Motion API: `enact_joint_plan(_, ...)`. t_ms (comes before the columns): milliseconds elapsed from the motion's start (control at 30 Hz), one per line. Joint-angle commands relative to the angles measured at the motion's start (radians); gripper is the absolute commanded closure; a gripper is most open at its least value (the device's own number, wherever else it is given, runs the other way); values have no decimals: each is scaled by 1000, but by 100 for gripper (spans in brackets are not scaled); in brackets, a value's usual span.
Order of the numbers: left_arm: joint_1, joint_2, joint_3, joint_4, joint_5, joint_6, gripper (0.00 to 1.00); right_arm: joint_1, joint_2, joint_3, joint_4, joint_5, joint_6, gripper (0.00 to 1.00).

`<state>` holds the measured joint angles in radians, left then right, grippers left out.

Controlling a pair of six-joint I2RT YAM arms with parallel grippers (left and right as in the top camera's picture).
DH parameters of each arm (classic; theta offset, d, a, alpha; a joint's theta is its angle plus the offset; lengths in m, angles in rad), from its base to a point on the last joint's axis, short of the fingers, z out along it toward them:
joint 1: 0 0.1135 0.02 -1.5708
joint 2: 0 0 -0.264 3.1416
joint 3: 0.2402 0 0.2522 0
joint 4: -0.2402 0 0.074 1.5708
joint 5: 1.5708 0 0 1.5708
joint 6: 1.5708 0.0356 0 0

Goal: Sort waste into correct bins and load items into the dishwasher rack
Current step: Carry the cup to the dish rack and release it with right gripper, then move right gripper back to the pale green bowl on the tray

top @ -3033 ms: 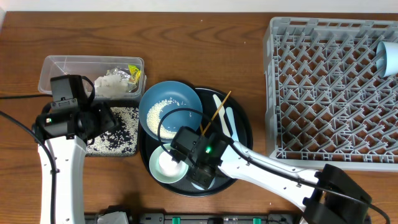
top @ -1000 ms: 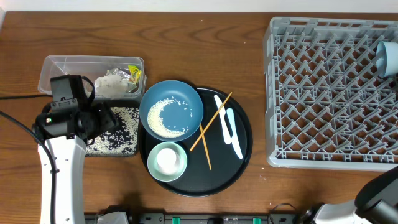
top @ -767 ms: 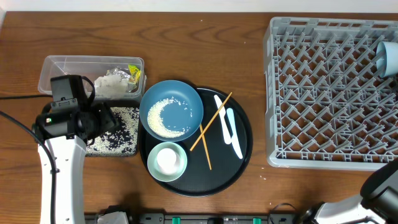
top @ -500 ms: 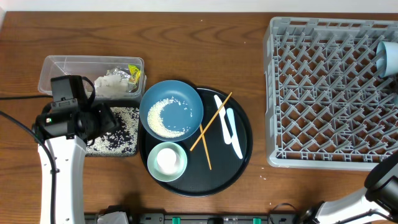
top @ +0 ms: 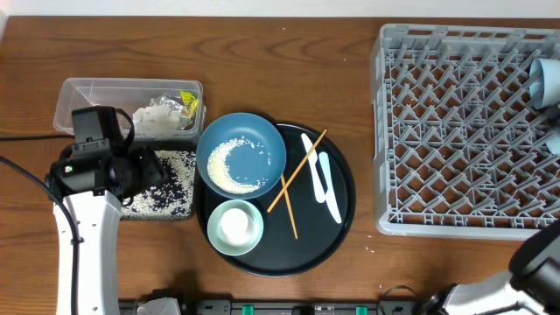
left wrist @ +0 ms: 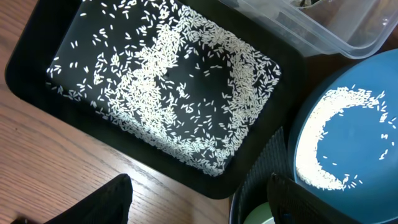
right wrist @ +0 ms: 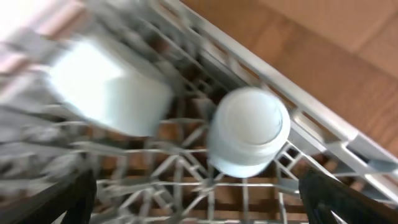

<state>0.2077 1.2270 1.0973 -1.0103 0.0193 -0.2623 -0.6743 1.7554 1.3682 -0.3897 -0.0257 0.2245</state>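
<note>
A blue bowl point(top: 241, 157) point(left wrist: 354, 143) with rice stands on the round black tray's left side. In front of it is a pale-green bowl point(top: 234, 226) holding a white dish. Chopsticks point(top: 297, 171) and a white spoon point(top: 322, 182) lie beside them. My left gripper point(top: 149, 168) point(left wrist: 202, 202) hangs open and empty over the near edge of the rice-strewn shallow black tray point(top: 162, 188) point(left wrist: 37, 68). My right gripper point(right wrist: 205, 199) is open over the rack point(top: 381, 131) point(right wrist: 348, 146). A whitish cup point(right wrist: 249, 130) stands mouth-down just beyond its fingers, beside a blurred white item point(right wrist: 112, 93).
The clear tub point(top: 87, 94) behind the black tray holds tissue point(top: 156, 118) and a yellow-green wrapper point(top: 188, 103). The round tray point(top: 346, 210) sits mid-table. A cup point(top: 547, 80) lies at the rack's far right. My right arm point(top: 535, 262) shows only at the bottom right corner.
My right arm has left the pale-green bowl on the round tray and swung off to the right edge of the overhead view. The left arm has not moved, but a cup has gone from the round tray to the rack.
</note>
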Motion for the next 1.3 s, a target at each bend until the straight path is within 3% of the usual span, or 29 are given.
enact_joint_plan(0,2,4,6,-3,-5,-5,29,35,-118,27,-26,-151,-59,1)
enact_joint_plan(267,3,4,6,-3,-5,-5,29,262,-227,27,-264,-290,-135,1)
enact_joint_plan(500,2,4,6,-3,-5,-5,29,593,-225,25,-416,-282,-161,1)
enact_joint_plan(867,3,4,6,-3,-5,-5,29,1128,-204,25,-486,-259,-251,1)
enact_joint_plan(1267,3,4,4,-2,-5,-5,29,1534,-48,25,-483,-259,-350,1)
